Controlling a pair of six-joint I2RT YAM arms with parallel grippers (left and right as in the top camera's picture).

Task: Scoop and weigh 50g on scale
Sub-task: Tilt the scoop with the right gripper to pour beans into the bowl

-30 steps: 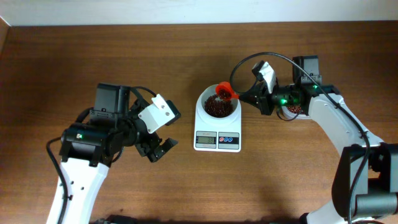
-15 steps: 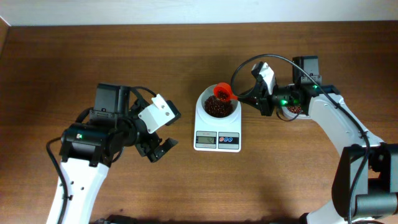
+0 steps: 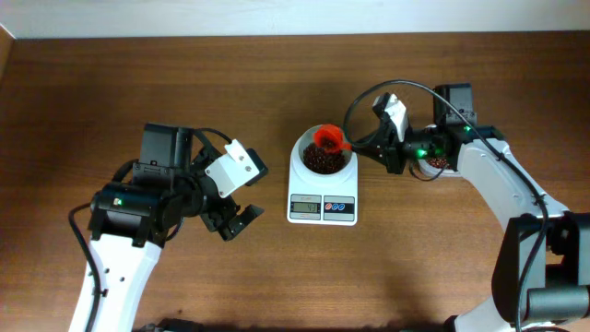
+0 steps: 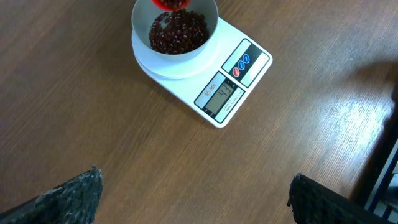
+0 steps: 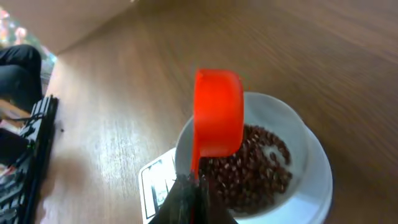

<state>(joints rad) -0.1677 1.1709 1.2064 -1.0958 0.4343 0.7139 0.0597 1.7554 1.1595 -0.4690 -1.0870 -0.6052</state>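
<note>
Red scoop (image 5: 217, 112), handle end hidden inside tight right gripper (image 5: 189, 193); left gripper (image 4: 196, 190) agape, fingertips cropped.

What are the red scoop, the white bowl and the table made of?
The scoop looks like smooth plastic: bright, even red. The bowl is probably plastic too, plain matte white. The table looks like wood or veneer, with grain lines.

Overhead looks straight down on the table (image 3: 277, 74); both wrist views, closer, share the scale (image 4: 233, 87).
</note>
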